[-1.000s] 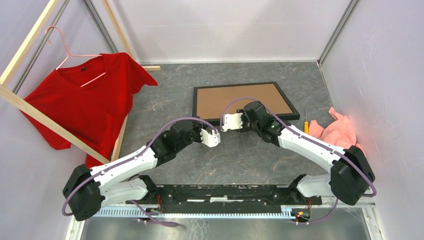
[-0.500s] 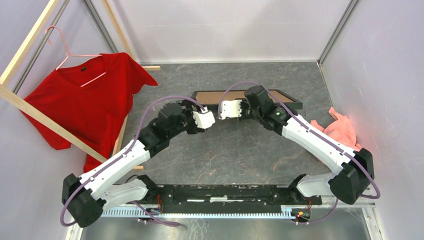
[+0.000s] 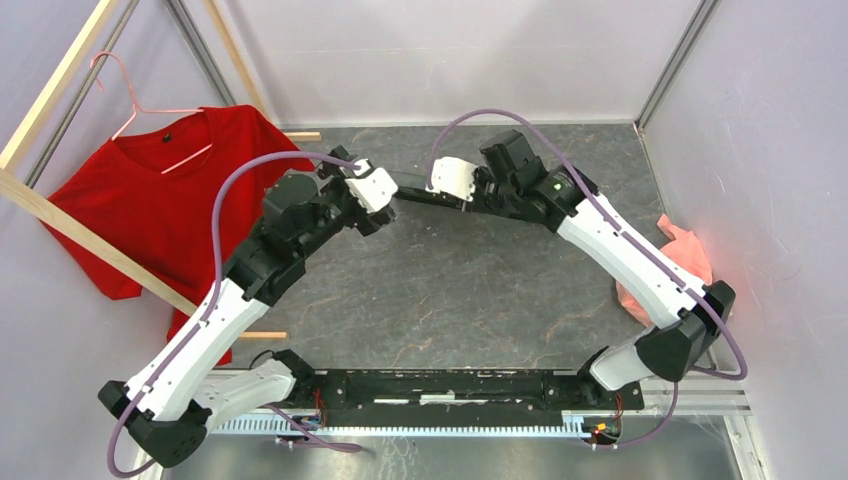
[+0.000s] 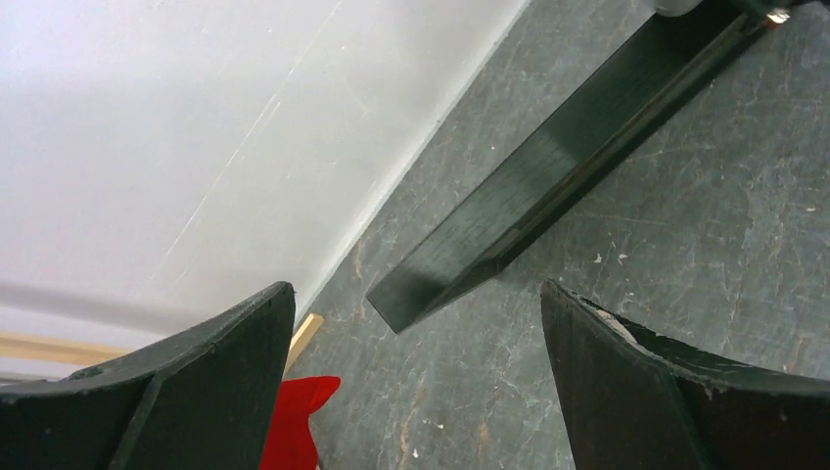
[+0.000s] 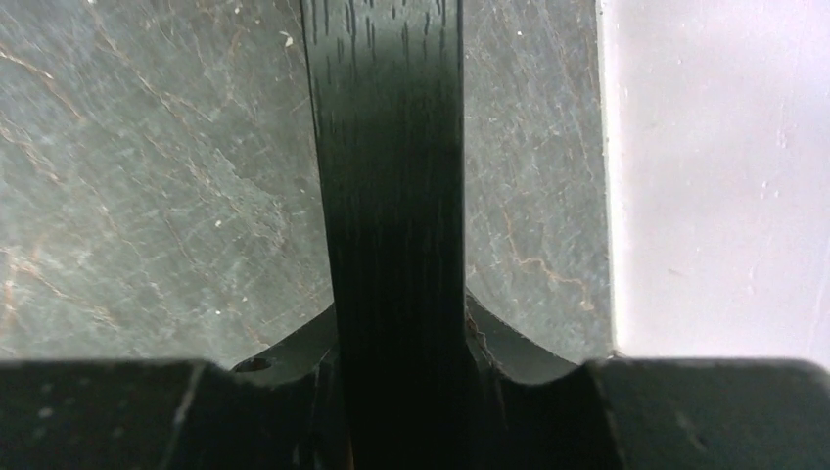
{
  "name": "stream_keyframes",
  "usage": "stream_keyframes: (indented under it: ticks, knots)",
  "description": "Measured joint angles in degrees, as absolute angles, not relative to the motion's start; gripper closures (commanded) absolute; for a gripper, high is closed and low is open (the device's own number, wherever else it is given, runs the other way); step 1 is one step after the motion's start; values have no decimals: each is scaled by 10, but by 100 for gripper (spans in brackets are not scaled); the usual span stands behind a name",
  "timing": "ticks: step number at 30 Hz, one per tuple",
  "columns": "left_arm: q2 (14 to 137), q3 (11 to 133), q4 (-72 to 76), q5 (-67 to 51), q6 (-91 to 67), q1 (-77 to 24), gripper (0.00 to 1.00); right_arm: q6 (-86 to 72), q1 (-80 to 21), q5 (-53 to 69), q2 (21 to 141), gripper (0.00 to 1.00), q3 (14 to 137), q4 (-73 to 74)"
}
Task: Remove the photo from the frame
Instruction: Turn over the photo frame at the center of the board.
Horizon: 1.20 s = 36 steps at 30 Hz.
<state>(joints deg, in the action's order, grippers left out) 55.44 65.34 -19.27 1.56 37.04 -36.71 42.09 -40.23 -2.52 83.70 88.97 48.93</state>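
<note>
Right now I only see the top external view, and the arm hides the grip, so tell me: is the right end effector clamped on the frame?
Observer: Yes. In the right wrist view the right end effector is shut on the frame, its black bar running out between the fingers.
Operator: Is the left one touching it?
Observer: No. The left wrist view shows the left end effector wide open, with the frame's corner ahead of the gap and out of contact.
Operator: Any photo visible?
Observer: No; both wrist views show only the frame's black edge.
</note>
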Motion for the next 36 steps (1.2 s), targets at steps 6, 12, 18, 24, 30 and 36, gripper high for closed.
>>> stream_keyframes:
  ticks: [6,12,18,24,30,36]
  knots:
    - [553,679,-215,23,349,-361,0,364,-401,-18,877,100,967,532]
    - [554,685,-228,24,322,-351,0,320,-365,21,901,100,1018,550]
    - [556,690,-237,11,302,-343,0,260,-279,78,929,100,1081,536]
    - [567,690,-239,-4,283,-332,0,194,-216,106,948,100,1127,528]
    - [584,691,-240,-10,275,-327,0,150,-197,133,943,100,1137,521]
    - [604,691,-240,-22,269,-327,0,80,-154,204,915,100,1117,501]
